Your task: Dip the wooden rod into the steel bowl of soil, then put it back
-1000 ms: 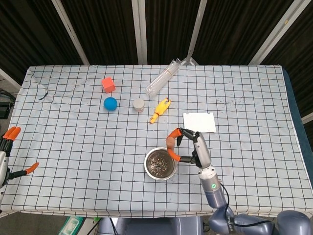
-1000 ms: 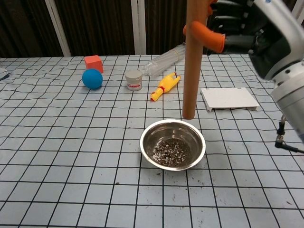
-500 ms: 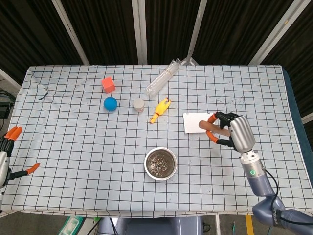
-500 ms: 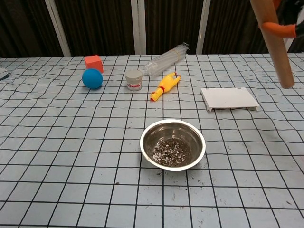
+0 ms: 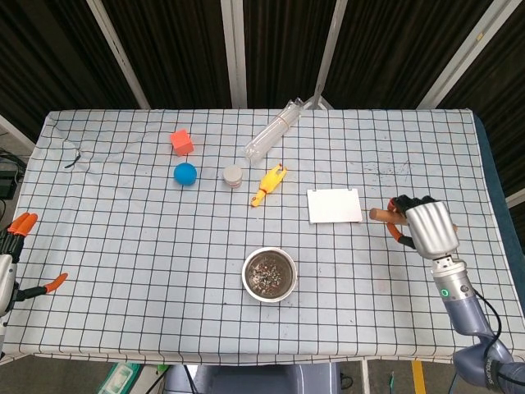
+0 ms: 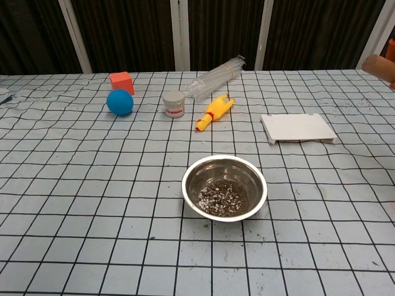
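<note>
My right hand (image 5: 428, 227) grips the wooden rod (image 5: 381, 215) above the table's right side, well to the right of the white card. Only the rod's free end (image 6: 379, 64) shows at the right edge of the chest view. The steel bowl (image 5: 269, 274) holds dark soil and stands near the front middle of the table; in the chest view the bowl's rim (image 6: 224, 161) is in the centre. My left hand (image 5: 15, 246) hovers off the table's left front corner with its orange-tipped fingers spread and nothing in it.
Along the back stand a red cube (image 5: 181, 141), a blue ball (image 5: 185, 173), a small white jar (image 5: 233, 175), a yellow rubber chicken (image 5: 268, 183) and a clear plastic bottle (image 5: 276, 131) lying on its side. A white card (image 5: 334, 205) lies right of centre.
My right hand has carried the rod away from above the bowl, rightward past the white card, and the rod has tipped from upright to nearly level. The left hand has stayed put.
</note>
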